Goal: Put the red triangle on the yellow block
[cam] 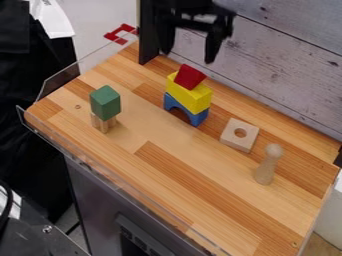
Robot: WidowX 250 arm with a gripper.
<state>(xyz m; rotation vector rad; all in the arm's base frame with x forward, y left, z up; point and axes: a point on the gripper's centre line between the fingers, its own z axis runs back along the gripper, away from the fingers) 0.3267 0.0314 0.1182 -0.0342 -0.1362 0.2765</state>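
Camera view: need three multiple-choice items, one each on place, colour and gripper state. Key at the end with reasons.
1. Where is the red triangle?
A) On the green block
B) On the yellow block
C) Directly on the tabletop

2. What colour is the arch under the yellow block?
A) Blue
B) Green
C) Bare wood

3. What state is the gripper in?
A) Shut on the red triangle
B) Shut on nothing
C) Open, holding nothing

Key:
1: B, the triangle sits on top of the yellow block.
2: A, the arched piece at the bottom of that stack is blue.
3: C, its two fingers hang apart with only background between them.
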